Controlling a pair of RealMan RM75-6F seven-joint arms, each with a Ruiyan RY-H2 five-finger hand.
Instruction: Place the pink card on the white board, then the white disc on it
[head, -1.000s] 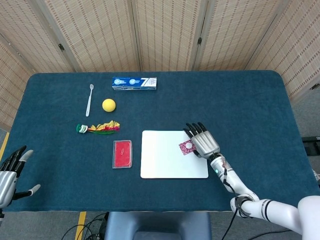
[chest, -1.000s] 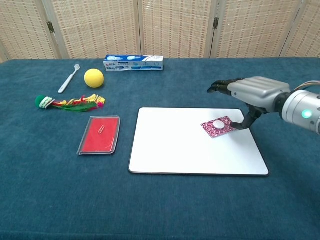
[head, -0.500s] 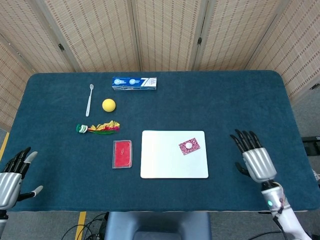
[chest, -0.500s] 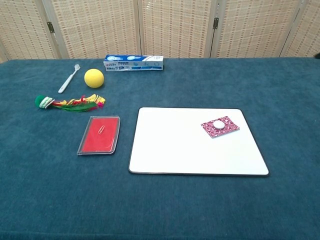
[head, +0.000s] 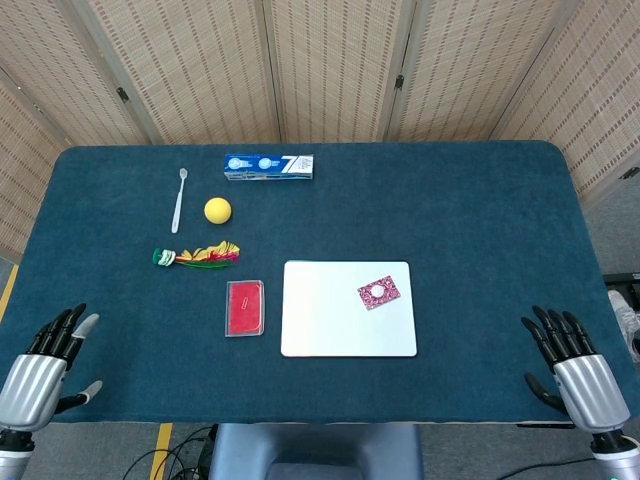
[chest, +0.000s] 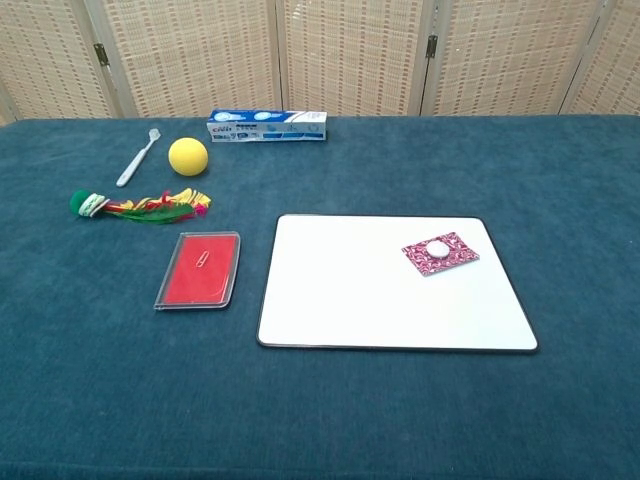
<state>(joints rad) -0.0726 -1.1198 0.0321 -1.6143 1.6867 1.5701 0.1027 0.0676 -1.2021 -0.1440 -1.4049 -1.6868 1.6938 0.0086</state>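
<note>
The white board (head: 330, 325) (chest: 370, 300) lies flat near the table's front middle. On its upper right part rests the pink patterned card (head: 384, 297) (chest: 448, 258), and the small white disc (head: 378, 291) (chest: 438, 247) sits on the card. In the head view my right hand (head: 576, 377) hovers at the table's front right corner, far from the board, fingers spread and holding nothing. My left hand (head: 44, 367) is at the front left corner, fingers apart and empty. Neither hand shows in the chest view.
A red case (head: 245, 307) (chest: 199, 269) lies left of the board. Behind it are a feathered toy (head: 195, 256) (chest: 140, 207), a yellow ball (head: 217, 210) (chest: 188, 156), a white toothbrush (head: 179, 199) (chest: 138, 157) and a blue toothpaste box (head: 268, 166) (chest: 267, 126).
My right hand has left the card and disc on the board and drawn back to the front right corner. My left hand has shifted slightly right.
</note>
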